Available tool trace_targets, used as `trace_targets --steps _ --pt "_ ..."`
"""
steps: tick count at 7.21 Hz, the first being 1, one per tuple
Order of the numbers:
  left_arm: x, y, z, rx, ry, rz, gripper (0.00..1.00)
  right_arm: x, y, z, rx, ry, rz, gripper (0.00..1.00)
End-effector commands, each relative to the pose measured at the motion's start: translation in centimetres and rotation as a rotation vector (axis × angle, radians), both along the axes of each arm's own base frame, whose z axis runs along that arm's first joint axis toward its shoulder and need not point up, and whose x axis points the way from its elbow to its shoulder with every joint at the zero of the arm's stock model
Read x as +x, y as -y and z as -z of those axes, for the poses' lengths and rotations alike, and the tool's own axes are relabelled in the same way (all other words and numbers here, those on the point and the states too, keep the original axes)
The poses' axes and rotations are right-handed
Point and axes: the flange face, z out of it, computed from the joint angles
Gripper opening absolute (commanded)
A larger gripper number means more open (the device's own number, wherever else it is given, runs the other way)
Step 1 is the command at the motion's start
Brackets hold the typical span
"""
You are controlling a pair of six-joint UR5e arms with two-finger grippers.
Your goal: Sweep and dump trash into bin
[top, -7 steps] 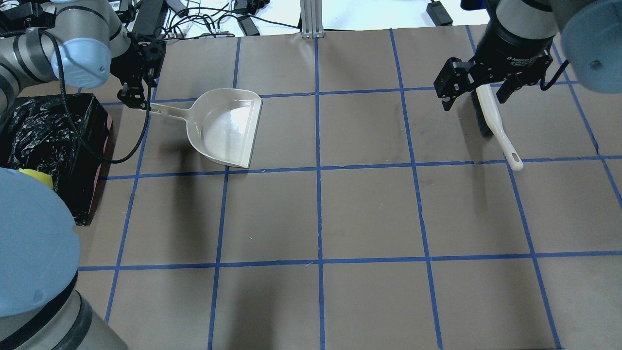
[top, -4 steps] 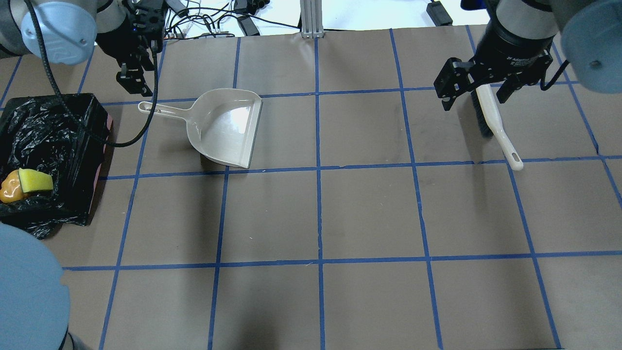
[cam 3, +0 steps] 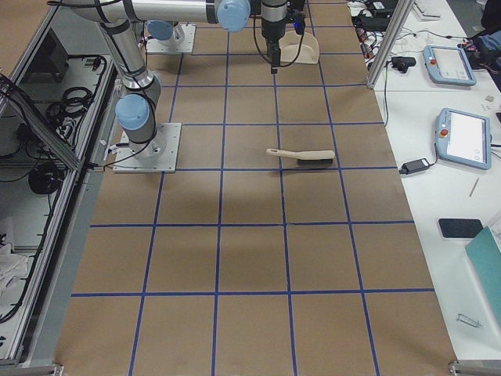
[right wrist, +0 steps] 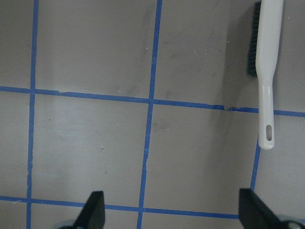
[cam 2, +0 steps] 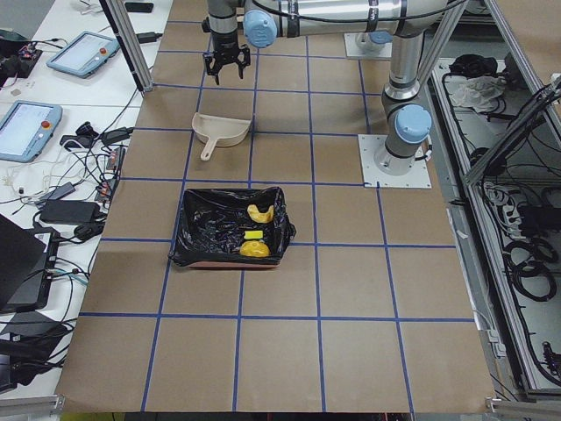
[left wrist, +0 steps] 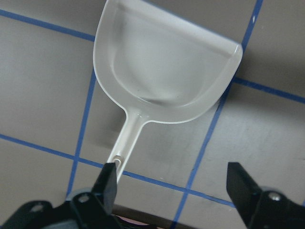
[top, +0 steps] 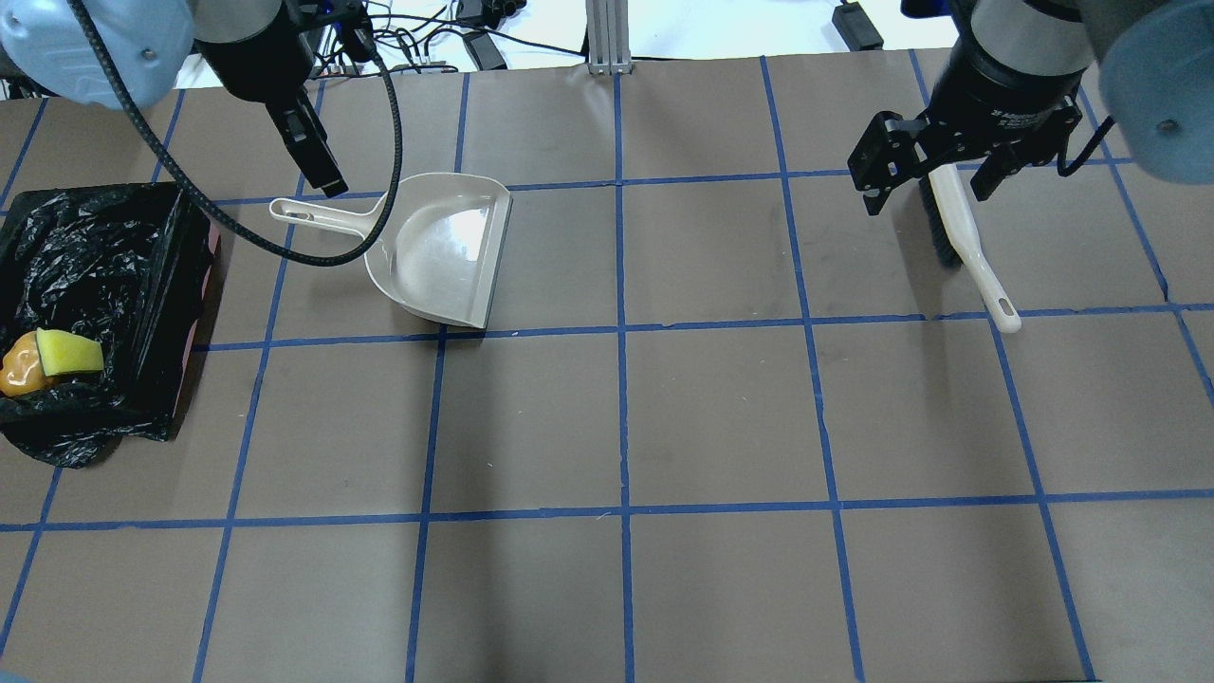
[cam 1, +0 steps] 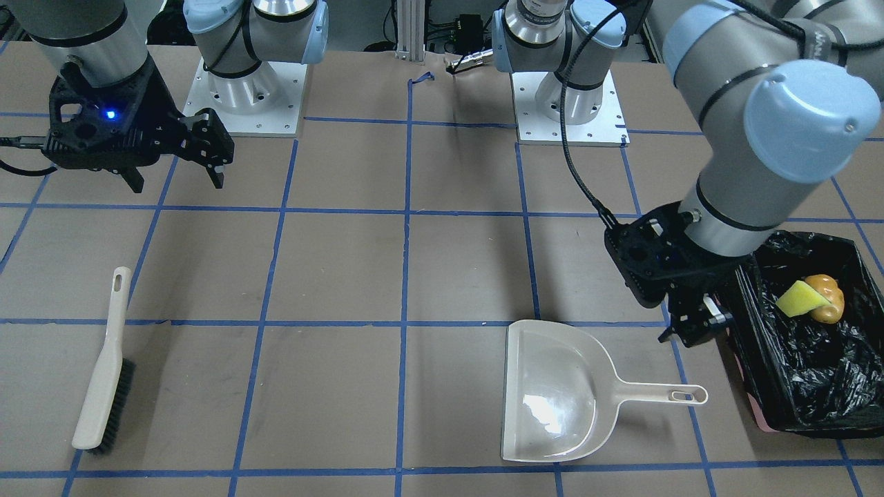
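Note:
The bin [top: 161, 285], lined with a black bag, stands at the table's left edge; it also shows in the front view [cam 1: 815, 373]. In it lie a yellow-green wedge [top: 71, 353] and a golden-brown lump [top: 17, 373]. The exterior left view also shows a pale curved slice [cam 2: 259, 213] inside. My left gripper [top: 327, 180] is open and empty, raised above the handle of the empty beige dustpan [top: 446, 247]. My right gripper [top: 929, 194] is open and empty above a white hand brush [top: 963, 232] that lies on the table.
The dustpan [left wrist: 162, 67] lies flat, mouth toward the table's middle, handle toward the bin. The brush [right wrist: 267, 71] lies at the far right. The brown table has a blue tape grid. Cables and a metal post [top: 602, 38] lie past the far edge.
My left gripper has come off the end of the dustpan's handle and risen toward the far side. The left arm's elbow has swung off the bin. The right arm has not moved.

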Motion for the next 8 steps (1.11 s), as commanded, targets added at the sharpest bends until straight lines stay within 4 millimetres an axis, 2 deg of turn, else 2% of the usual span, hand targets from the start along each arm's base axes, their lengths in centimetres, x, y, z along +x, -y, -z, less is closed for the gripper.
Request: trace_targets --steps 1,4,5,8 --pt "-0.5 -3.9 -1.6 0.039 0.003 -0.338 1.0 0.0 0.0 -0.1 -0.002 0.0 0.0 1.0" --pt "-0.9 -7.7 -4.3 -0.015 -0.024 -0.763 1.0 0.0 0.0 -0.1 -0.002 0.002 0.009 1.0" --pt "-0.8 -8.5 -5.3 -0.035 -0.032 -0.843 1.0 0.0 0.0 -0.1 -0.002 0.002 0.009 1.0" --pt "-0.6 -10.5 -7.0 -0.039 -0.045 -0.906 1.0 0.0 0.0 -0.1 -0.002 0.002 0.012 1.0"
